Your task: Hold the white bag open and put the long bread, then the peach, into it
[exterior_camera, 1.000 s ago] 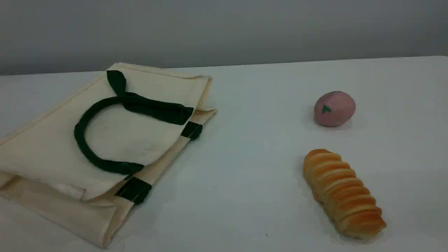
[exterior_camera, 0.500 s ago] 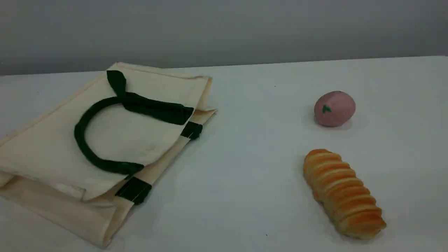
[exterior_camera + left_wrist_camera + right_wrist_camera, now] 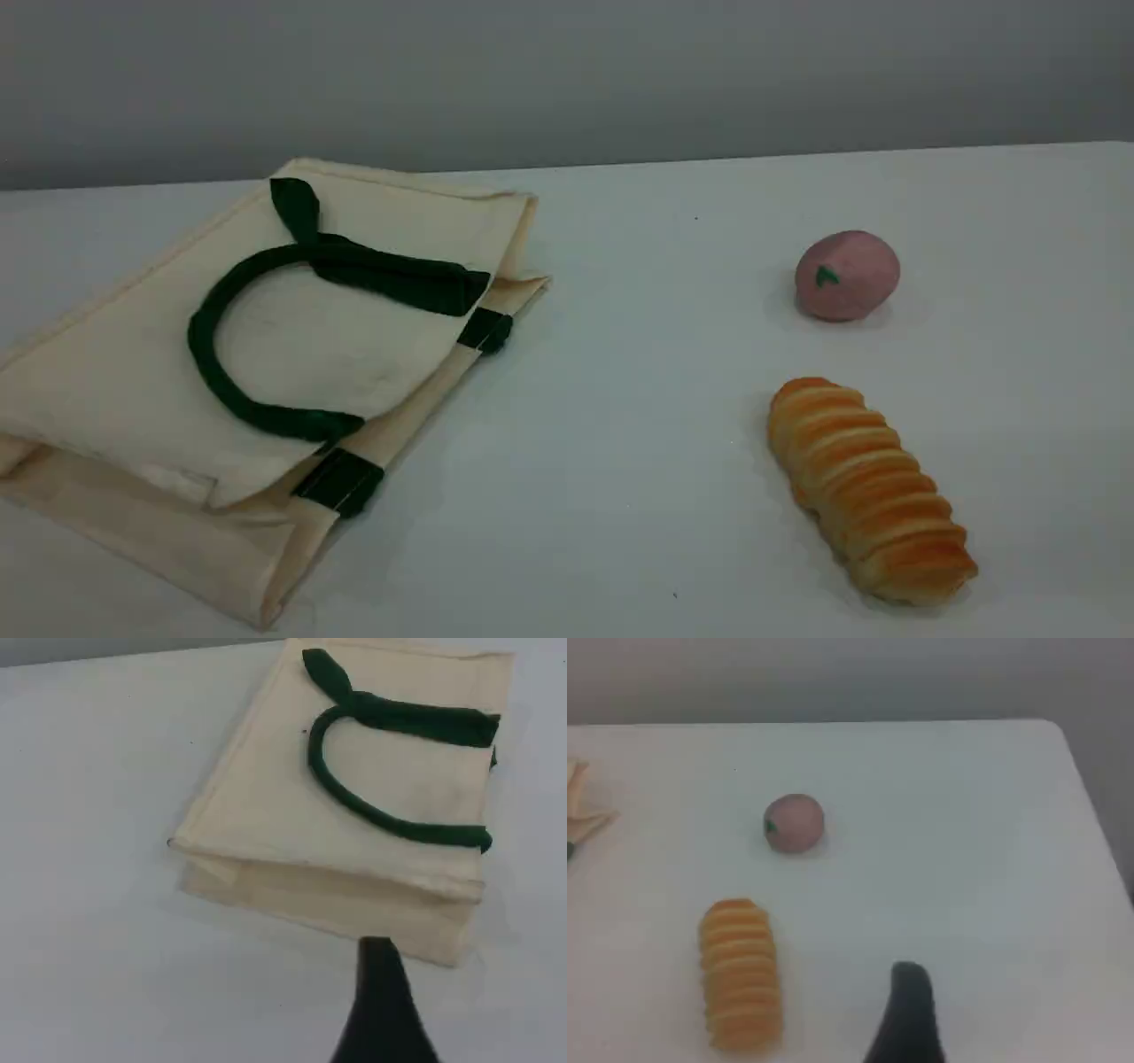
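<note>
The table [image 3: 638,399] is a broad white top running to a grey wall at the back. Flat on its left side lies the white bag [image 3: 133,381], mouth unopened, one dark green handle [image 3: 208,354] looped across its top face. The left gripper [image 3: 381,992] hangs above the table just short of the bag's near edge, touching nothing; only one dark fingertip shows, though its jaws read as spread apart and empty. Over on the right, well apart from the bag, sits the long bread [image 3: 873,492], lying at a slant. The right gripper [image 3: 908,1010] hovers off to the bread's right, clear of it, jaws apart, nothing between them. Smallest is the peach [image 3: 847,275], just beyond the bread's far end, green leaf mark showing.
</note>
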